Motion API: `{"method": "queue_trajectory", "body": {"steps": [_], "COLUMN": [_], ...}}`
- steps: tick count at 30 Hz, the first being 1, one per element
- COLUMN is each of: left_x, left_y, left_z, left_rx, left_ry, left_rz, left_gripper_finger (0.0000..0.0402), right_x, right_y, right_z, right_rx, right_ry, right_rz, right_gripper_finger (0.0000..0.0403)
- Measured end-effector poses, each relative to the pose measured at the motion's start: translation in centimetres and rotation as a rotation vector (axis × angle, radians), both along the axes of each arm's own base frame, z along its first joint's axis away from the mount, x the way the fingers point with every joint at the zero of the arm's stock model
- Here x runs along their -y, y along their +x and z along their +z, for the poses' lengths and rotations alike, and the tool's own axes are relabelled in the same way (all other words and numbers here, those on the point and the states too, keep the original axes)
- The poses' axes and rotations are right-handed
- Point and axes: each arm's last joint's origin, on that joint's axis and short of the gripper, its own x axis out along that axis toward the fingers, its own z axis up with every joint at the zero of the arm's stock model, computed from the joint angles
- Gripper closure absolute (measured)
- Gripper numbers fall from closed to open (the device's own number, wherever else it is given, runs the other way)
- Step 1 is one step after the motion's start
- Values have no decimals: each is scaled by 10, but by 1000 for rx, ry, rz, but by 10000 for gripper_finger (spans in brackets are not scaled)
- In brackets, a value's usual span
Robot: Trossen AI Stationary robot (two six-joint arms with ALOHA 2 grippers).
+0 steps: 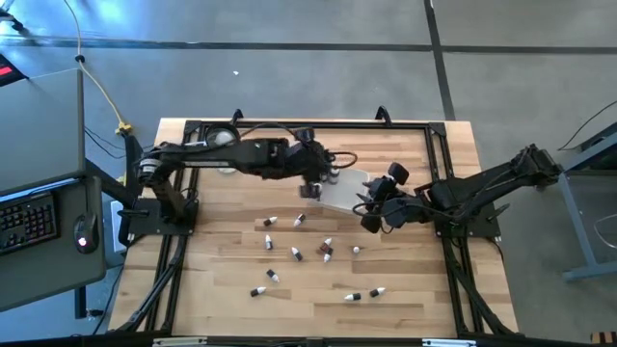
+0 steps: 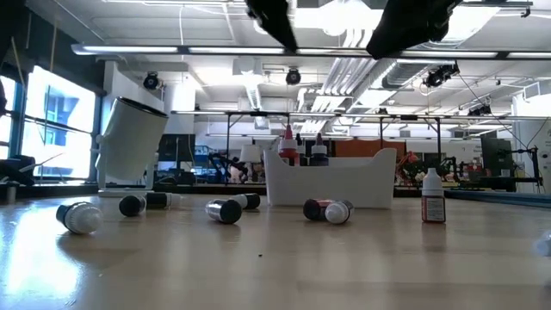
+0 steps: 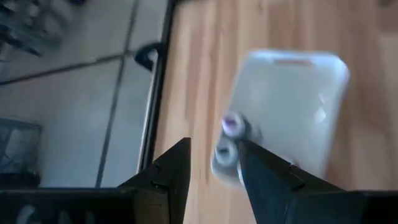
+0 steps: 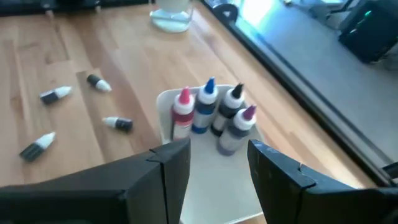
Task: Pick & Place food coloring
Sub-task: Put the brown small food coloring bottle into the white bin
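Note:
A white tray (image 1: 344, 193) lies at mid table and holds several upright food coloring bottles (image 4: 211, 112) with red, blue, dark and purple caps, bunched in one corner. More food coloring bottles (image 1: 296, 253) lie scattered on the wood nearer the front edge, and one (image 2: 433, 196) stands upright. My left gripper (image 1: 310, 185) hovers open above the tray's left end, and the bottles in the tray (image 3: 230, 127) show below its fingers. My right gripper (image 4: 217, 158) stands open over the tray's right end and holds nothing.
A white lamp stands near the table's far left. A black frame (image 1: 439, 154) runs around the table's edges. The wood between the loose bottles and the front edge (image 1: 308, 318) is bare. A desk with a keyboard (image 1: 29, 217) stands left of the table.

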Motion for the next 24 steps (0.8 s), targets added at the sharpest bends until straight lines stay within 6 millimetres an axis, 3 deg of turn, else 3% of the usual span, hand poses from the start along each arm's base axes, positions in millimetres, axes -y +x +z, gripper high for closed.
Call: {"method": "queue_trajectory", "body": {"steps": [5, 8, 11, 13, 16, 20, 24], "left_x": [8, 9, 15, 21, 35, 52, 63], "left_y": [-56, -93, -124, -140, -155, -163, -166], "left_z": [46, 57, 54, 41, 4, -51, -88], "left_rx": [-113, -116, -69, -9, 108, 280, 369], "left_ry": [-135, -212, -249, -263, -306, -413, -510], "left_rz": [88, 150, 156, 124, 34, -116, -209], "left_gripper_finger": [268, 268, 268, 268, 268, 268, 268], "right_x": [-2, -4, -7, -9, -13, -19, -30], "right_y": [6, 9, 13, 16, 22, 31, 38], "right_z": [-6, -8, -10, -13, -19, -35, -53], "right_rx": [-22, -25, -26, -38, -64, -138, -230], "right_ry": [9, 37, 78, 110, 159, 260, 394], "right_rz": [15, 40, 79, 112, 162, 224, 305], "right_gripper_finger": [249, 249, 249, 250, 249, 250, 251]}}
